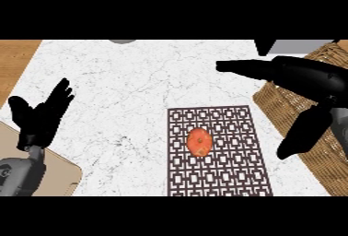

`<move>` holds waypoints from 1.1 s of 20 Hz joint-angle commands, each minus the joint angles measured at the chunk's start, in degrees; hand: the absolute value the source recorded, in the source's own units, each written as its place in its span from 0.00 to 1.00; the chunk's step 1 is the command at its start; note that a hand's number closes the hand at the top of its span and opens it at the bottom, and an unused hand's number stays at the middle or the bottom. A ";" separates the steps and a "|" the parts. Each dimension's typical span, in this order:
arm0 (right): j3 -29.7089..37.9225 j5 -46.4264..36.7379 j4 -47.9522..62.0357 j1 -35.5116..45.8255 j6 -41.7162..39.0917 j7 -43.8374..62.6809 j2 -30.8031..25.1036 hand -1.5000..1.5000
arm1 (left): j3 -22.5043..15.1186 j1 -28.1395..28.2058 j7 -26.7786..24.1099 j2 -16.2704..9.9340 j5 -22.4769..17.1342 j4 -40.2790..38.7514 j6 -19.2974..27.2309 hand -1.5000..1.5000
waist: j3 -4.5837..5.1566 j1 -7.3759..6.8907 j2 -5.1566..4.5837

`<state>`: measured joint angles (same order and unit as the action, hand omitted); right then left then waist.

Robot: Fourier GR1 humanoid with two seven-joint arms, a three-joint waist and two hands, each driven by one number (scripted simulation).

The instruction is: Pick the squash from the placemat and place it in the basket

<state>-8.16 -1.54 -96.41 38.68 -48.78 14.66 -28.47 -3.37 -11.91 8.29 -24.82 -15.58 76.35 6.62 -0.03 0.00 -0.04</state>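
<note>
The squash point(199, 142), a small orange-red oval, lies on the placemat point(217, 179), a little left of the mat's middle line and roughly halfway along its length. Nothing touches it. The placemat is a dark brown rectangle with an open lattice pattern, and it lies flat on the white marble counter point(136, 83), reaching down to the lower edge of the head view.

The basket point(333, 152), woven of tan wicker, sits at the right side of the view, just beside the placemat's right edge; only part of it shows, running out of the picture at the right.

The right hand point(306, 76) hangs above the basket's near rim and the upper right corner of the mat. Its fingers stretch out straight toward the left, and the thumb point(302, 133) points downward in the view, apart from the fingers, so the hand is spread wide and holds nothing. It is well apart from the squash.

The left hand point(41, 115) shows at the left edge of the view, fingers straight and pointing up, at rest and holding nothing. Its grey forearm point(20, 177) enters from the lower left corner, over a pale beige board point(65, 177) that lies on the counter there. A strip of wood surface point(14, 60) shows beyond the counter's left edge.
</note>
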 commanded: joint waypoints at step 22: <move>-12.77 -36.93 30.38 -9.49 27.78 -30.45 20.32 0.00 | 4.44 0.57 2.76 2.83 3.29 2.62 -4.50 0.50 | 0.02 -0.62 -0.08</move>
<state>-19.76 -33.98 -73.88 26.85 -23.74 -12.75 -9.82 -0.15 -12.36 11.24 -21.78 -11.81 78.54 4.09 -0.01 -0.46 -0.09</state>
